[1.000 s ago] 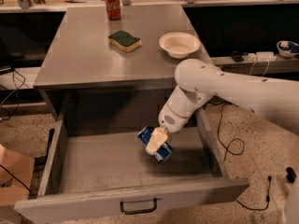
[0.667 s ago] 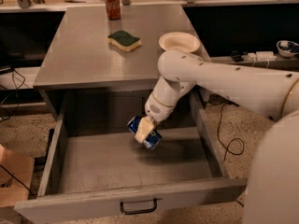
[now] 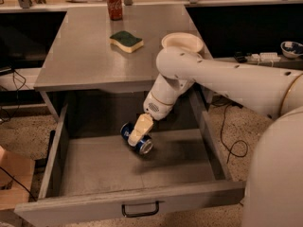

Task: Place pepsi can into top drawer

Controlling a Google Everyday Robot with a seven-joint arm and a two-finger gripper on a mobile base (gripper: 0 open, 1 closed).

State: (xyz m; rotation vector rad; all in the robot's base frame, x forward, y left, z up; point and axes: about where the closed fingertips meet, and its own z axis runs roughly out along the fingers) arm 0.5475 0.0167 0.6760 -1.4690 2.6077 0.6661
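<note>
Down inside the open top drawer (image 3: 142,198), your gripper (image 3: 138,132) has let go of the pepsi can (image 3: 144,146), jaws open just above it. You see the can on its side, one silver end toward the drawer front, on the floor's rear half. On the tabletop (image 3: 80,60) above sit a red cola can (image 3: 113,4), a sponge (image 3: 126,40) and a bowl (image 3: 182,42).

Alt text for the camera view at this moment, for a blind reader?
The gripper has let go of the pepsi can, lying on its side, inside the open top drawer. On the grey table above sit a red cola can, a sponge and a white bowl.
</note>
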